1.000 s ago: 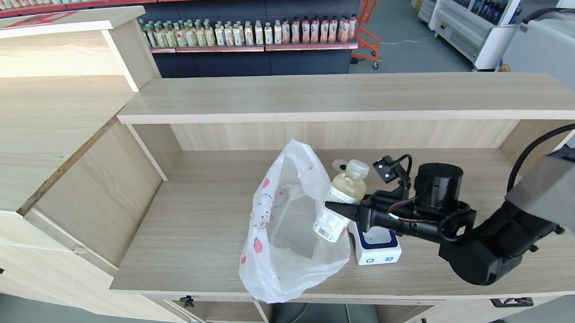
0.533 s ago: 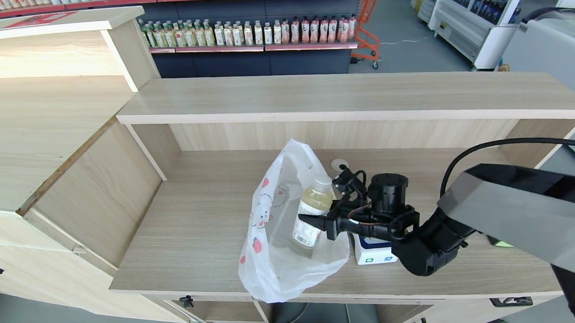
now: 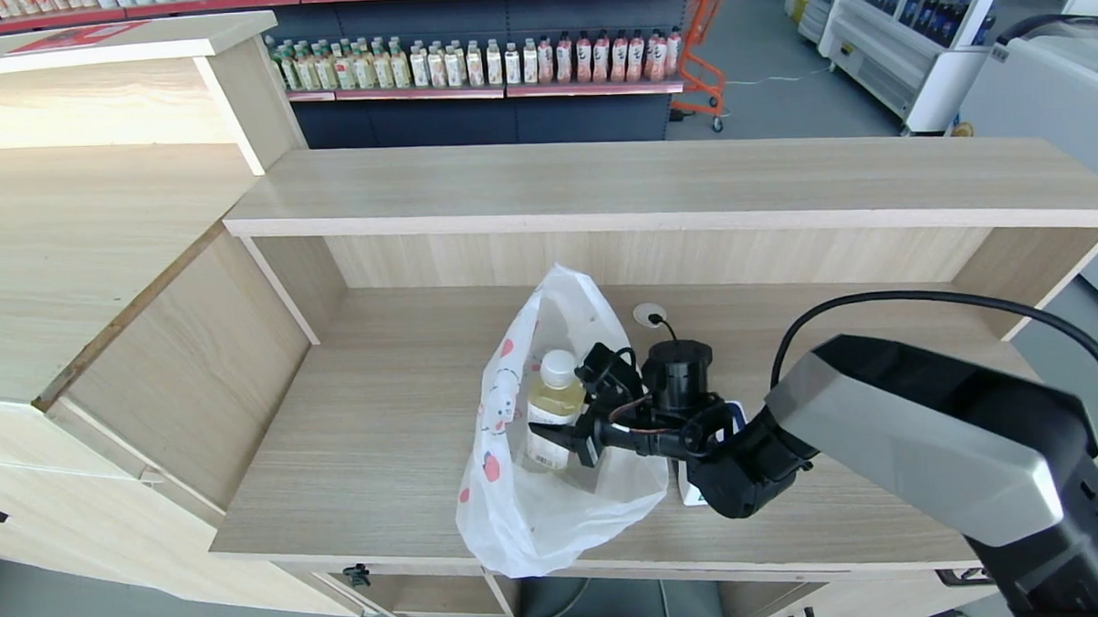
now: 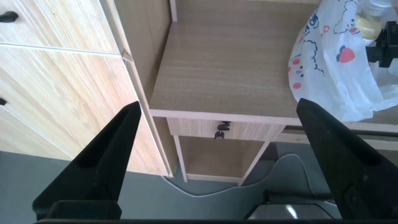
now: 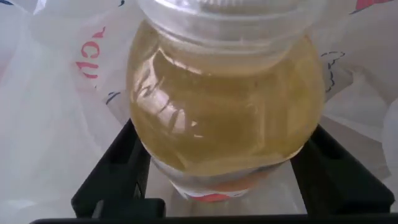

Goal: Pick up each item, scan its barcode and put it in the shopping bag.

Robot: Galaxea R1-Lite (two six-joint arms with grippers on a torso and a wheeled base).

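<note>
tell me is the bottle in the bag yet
In: the bottle stands upright inside the bag's mouth, gripped by the right end effector.

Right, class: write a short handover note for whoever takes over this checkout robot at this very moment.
Left gripper: open, holding nothing, near the front left corner of the counter.
Right gripper: shut on the bottle, which is upright inside the mouth of the shopping bag.
Done: bottle picked up and in the bag, not yet released; whether it was scanned cannot be told.
Left: open the right gripper, then draw the arm out of the bag.
</note>
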